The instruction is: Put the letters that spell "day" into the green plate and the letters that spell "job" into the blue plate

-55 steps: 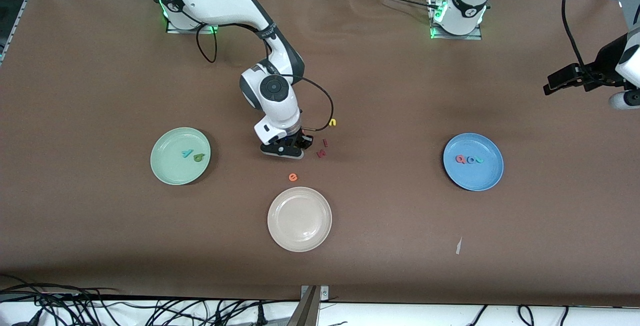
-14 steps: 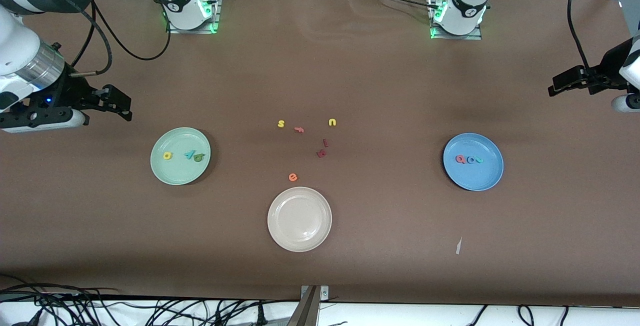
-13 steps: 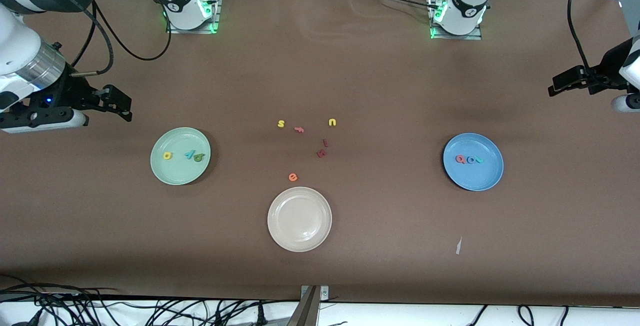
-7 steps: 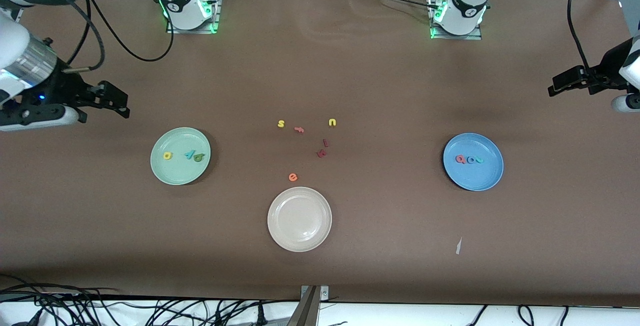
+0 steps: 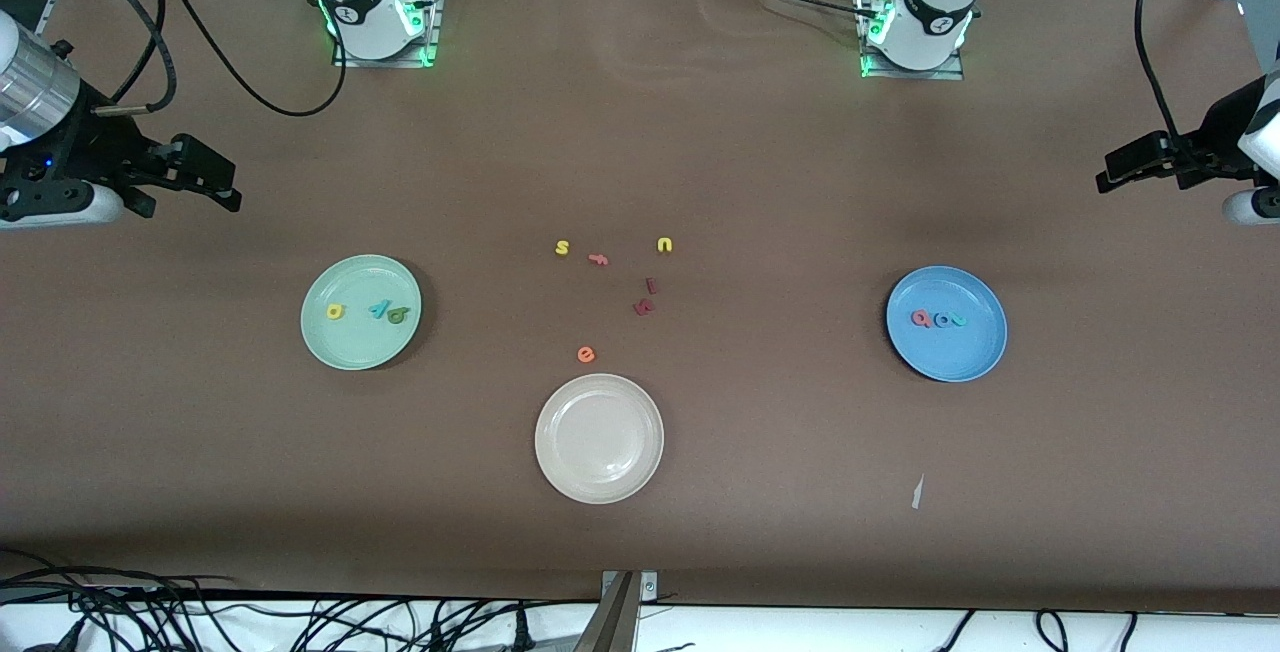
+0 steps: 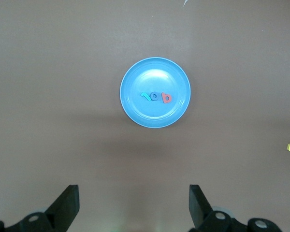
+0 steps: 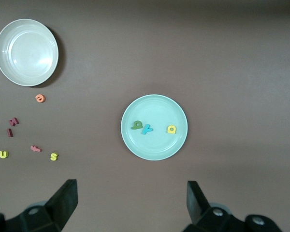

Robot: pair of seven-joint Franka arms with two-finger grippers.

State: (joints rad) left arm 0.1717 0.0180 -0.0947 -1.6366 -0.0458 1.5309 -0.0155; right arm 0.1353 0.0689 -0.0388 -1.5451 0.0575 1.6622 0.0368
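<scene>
Both words plated, both arms parked at the table ends.

Dark green d (image 5: 399,314), teal y (image 5: 379,309) and yellow a (image 5: 335,312) lie in the green plate (image 5: 345,352); coral b (image 5: 920,318), blue o (image 5: 941,319) and teal j (image 5: 959,321) sit in a row in the blue plate (image 5: 950,362). Loose letters between the plates: yellow s (image 5: 562,248), yellow u (image 5: 664,245), orange e (image 5: 586,355), just beside the cream plate (image 5: 599,482). Right gripper (image 5: 205,184) is up over bare table at its own end, jaws wide, empty. Left gripper (image 5: 1125,164) likewise at its end, jaws wide, empty.
</scene>
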